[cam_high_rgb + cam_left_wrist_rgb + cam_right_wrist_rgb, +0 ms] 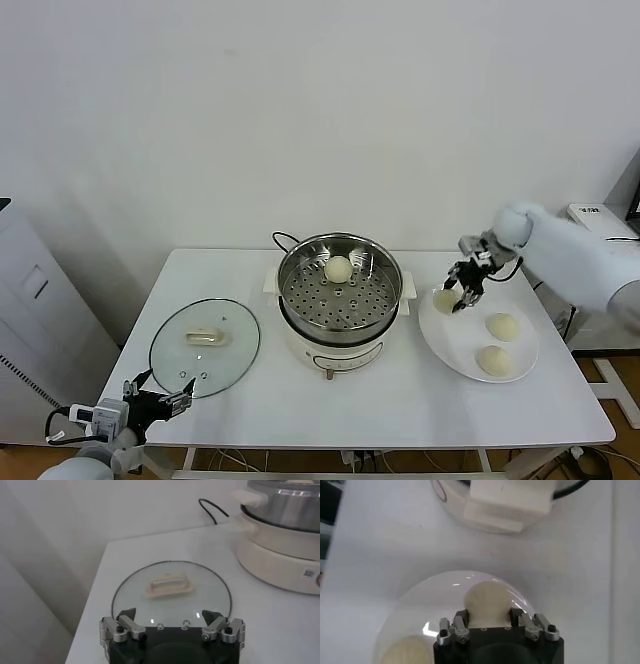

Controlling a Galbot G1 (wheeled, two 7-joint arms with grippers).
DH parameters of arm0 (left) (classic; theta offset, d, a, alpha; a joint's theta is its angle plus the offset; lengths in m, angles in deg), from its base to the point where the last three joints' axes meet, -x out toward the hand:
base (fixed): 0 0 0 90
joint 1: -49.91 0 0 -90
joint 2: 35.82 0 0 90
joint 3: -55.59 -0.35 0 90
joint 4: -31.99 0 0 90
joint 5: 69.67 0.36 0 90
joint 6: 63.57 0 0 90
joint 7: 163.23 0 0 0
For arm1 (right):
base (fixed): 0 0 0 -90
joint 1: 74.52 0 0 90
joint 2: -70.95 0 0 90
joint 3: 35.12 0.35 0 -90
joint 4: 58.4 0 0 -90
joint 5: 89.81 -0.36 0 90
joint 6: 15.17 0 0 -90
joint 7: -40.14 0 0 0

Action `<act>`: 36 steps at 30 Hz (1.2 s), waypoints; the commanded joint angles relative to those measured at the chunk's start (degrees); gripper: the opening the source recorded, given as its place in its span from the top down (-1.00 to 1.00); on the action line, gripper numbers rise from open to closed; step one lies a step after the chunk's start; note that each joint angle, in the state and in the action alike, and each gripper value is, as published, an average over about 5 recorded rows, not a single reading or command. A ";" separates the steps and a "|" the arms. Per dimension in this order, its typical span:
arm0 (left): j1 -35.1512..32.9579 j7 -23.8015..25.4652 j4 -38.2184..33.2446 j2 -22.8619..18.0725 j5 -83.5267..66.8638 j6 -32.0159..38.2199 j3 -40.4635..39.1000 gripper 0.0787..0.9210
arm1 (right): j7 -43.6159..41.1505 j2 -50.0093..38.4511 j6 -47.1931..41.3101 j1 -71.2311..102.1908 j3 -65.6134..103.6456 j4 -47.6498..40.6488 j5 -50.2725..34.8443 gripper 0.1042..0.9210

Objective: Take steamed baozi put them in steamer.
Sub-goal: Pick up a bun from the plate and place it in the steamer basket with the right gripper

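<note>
The steamer (318, 296), a shiny perforated steel basket on a cream pot base, stands at the table's middle with one steamed baozi (339, 268) at its back. My right gripper (458, 295) is shut on a second baozi (446, 300) at the left edge of the white plate (452, 338). In the right wrist view that bun (487, 599) fills the gap between the fingers (461, 616) of the right gripper (488, 615). Two more buns (502, 326) (495, 360) lie on the plate. My left gripper (170, 616) waits open at the front left, holding nothing.
A round glass lid (205, 345) with a cream handle lies flat left of the steamer, just beyond the left gripper (160, 400). The pot's black cord (283, 238) loops behind it. The plate reaches close to the table's right edge.
</note>
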 commanded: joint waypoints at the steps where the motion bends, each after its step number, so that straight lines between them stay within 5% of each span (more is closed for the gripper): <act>1: -0.03 -0.02 0.15 0.07 0.10 0.09 -0.04 -0.77 | -1.02 -4.85 -7.76 -17.30 -13.84 12.08 -12.63 0.01; 17: -0.46 0.00 0.12 -0.46 1.18 0.49 -0.04 -0.77 | 13.20 6.60 -19.25 -18.69 -12.94 19.08 -34.10 0.01; 36: -1.61 0.09 -0.27 -0.84 1.56 1.48 0.34 -0.77 | 24.31 25.07 -24.55 -6.35 -9.92 10.82 -34.91 0.01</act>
